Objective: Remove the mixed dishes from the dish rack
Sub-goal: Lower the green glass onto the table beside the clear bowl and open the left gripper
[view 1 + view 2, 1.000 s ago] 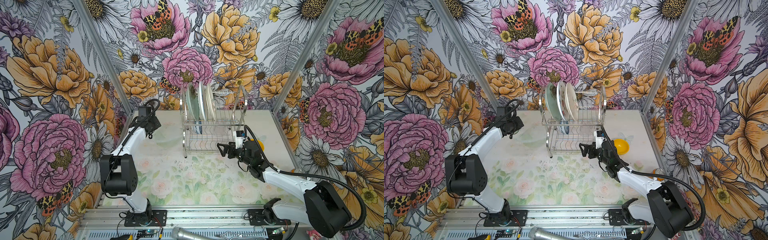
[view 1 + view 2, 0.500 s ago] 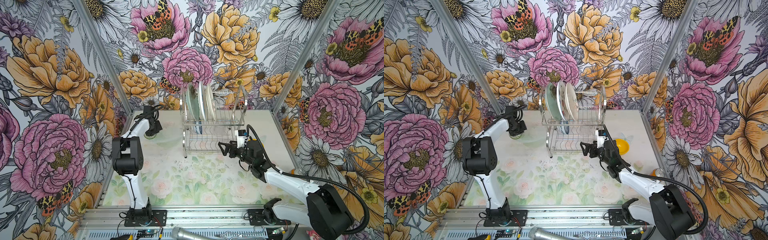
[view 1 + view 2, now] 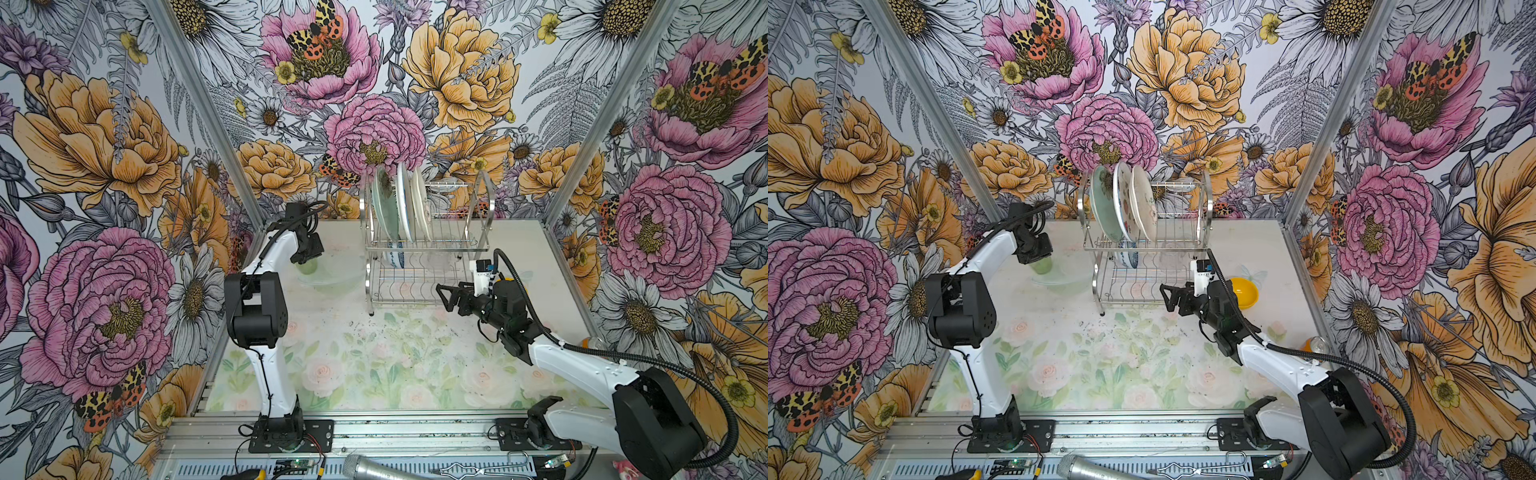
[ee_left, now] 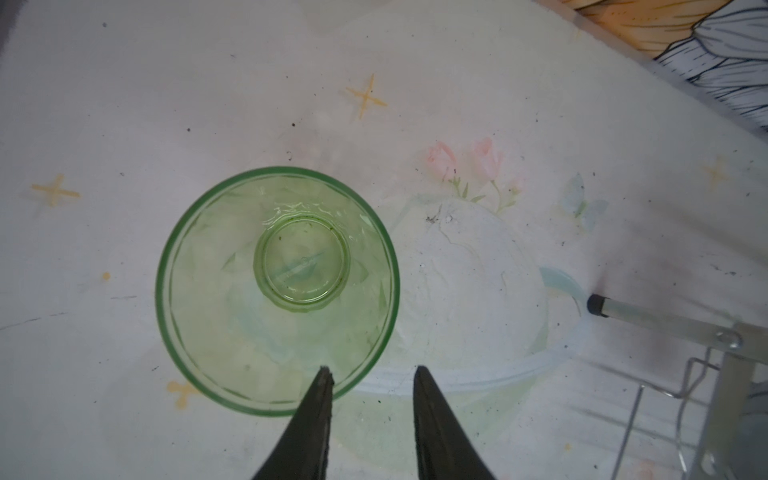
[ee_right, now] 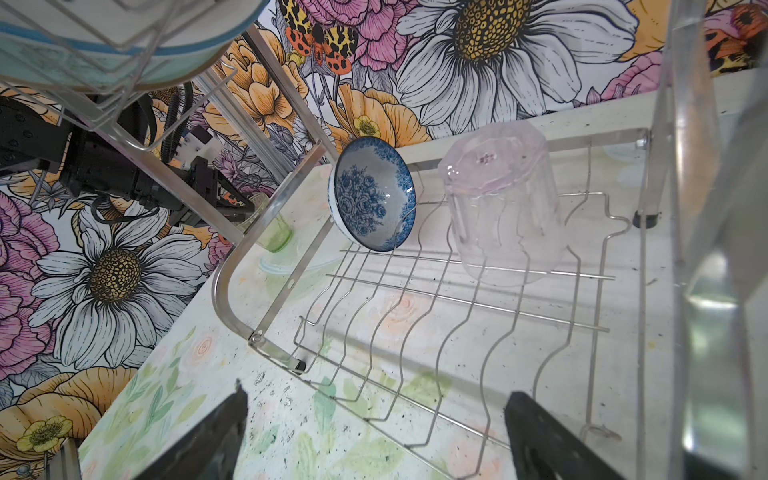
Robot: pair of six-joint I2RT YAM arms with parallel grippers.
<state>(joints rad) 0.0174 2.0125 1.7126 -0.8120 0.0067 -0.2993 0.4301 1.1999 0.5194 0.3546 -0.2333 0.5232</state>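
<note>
The left hand (image 4: 372,370) has set the green tumbler (image 4: 277,291) down on the surface (image 4: 124,104) and stands part-open astride its rim, so lift straight clear; the right hand (image 5: 376,390) gapes empty.

Nothing here can be read. The green tumbler (image 4: 277,291) has a tiny moulded mark in the middle of its base, too small to make out. The white block (image 3: 481,272) on the right arm carries a small blue patch, with no lettering I can tell. The plates, the bowls and the rack show patterns only, no words or numbers.
</note>
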